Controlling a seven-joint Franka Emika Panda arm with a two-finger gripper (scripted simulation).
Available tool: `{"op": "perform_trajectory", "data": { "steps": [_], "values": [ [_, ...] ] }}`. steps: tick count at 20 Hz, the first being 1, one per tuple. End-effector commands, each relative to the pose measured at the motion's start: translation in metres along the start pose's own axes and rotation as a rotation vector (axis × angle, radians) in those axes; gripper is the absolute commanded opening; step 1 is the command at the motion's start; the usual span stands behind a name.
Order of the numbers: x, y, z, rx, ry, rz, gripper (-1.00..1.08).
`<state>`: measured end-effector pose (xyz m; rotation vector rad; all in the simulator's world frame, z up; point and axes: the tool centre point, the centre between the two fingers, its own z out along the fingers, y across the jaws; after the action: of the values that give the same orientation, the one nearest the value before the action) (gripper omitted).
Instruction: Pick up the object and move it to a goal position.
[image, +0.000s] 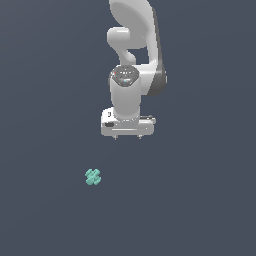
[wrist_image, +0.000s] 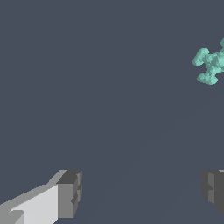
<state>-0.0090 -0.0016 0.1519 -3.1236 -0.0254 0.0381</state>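
Note:
The object (image: 92, 177) is a tiny teal knobbly cross lying on the dark grey floor, toward the exterior view's left and nearer the camera than the arm. My white gripper (image: 127, 137) hangs from the arm above the floor, well apart from the object and toward the exterior view's right of it. In the wrist view the object (wrist_image: 211, 64) shows at the picture's edge, partly cut off. My gripper (wrist_image: 140, 193) is open, its two fingers spread wide with nothing between them; one finger (wrist_image: 69, 194) shows fully, the other only in part.
A plain dark grey floor (image: 190, 200) fills both views. The white arm (image: 132, 45) rises behind the gripper in the exterior view.

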Motion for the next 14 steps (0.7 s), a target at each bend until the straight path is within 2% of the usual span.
{"op": "perform_trajectory", "data": {
  "steps": [1,14],
  "values": [
    [0.0,0.0,0.0,0.0,0.0,0.0,1.0],
    [0.008,-0.001,-0.017,-0.006,0.02,-0.011,1.0]
  ]
}}
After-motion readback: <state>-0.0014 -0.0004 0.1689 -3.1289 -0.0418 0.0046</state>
